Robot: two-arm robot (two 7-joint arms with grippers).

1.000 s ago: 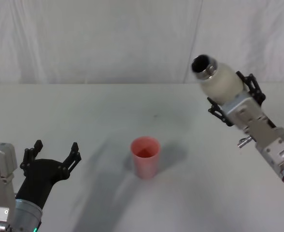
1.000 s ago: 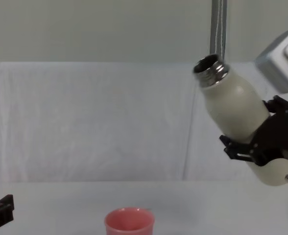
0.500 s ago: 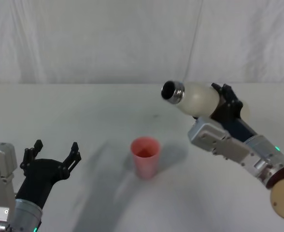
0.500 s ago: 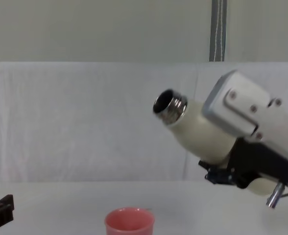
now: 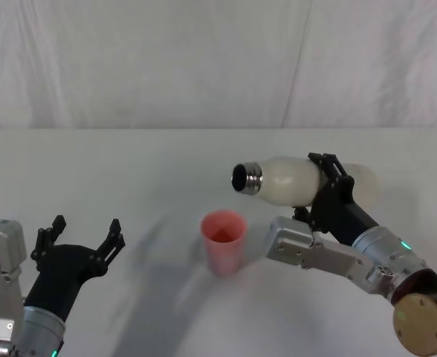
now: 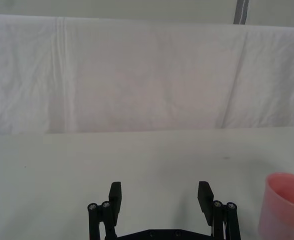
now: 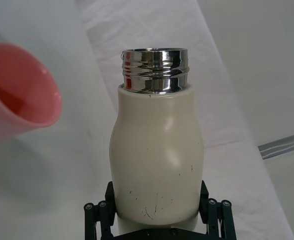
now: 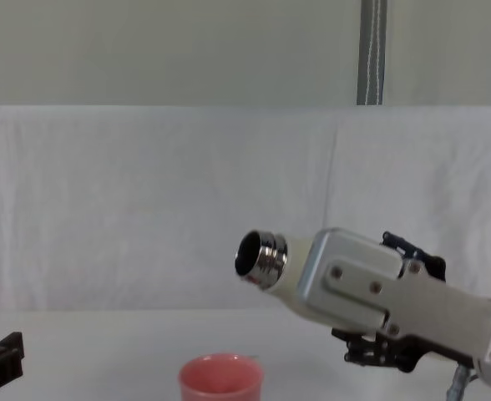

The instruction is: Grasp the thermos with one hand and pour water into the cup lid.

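My right gripper (image 5: 324, 190) is shut on the cream-white thermos (image 5: 293, 181), which lies nearly level in the air with its steel neck (image 5: 247, 178) pointing left. That open neck hangs above and just right of the pink cup lid (image 5: 224, 242), which stands upright on the table. In the chest view the thermos mouth (image 8: 258, 257) sits above the cup lid (image 8: 220, 380). The right wrist view shows the thermos (image 7: 156, 150) between the black fingers (image 7: 216, 220), with the cup lid (image 7: 17, 92) off to one side. My left gripper (image 5: 81, 236) rests open at the near left, with nothing between its fingers (image 6: 204, 196).
A white cloth covers the table (image 5: 129, 171) and hangs as a backdrop (image 5: 166, 59) behind it. A grey vertical pole (image 8: 372, 50) stands behind the backdrop. The cup lid (image 6: 285, 205) stands to the right of my left gripper.
My right gripper has lowered and tipped the thermos from upright-tilted to nearly level, bringing its neck leftward over the cup lid. The left arm has stayed still.
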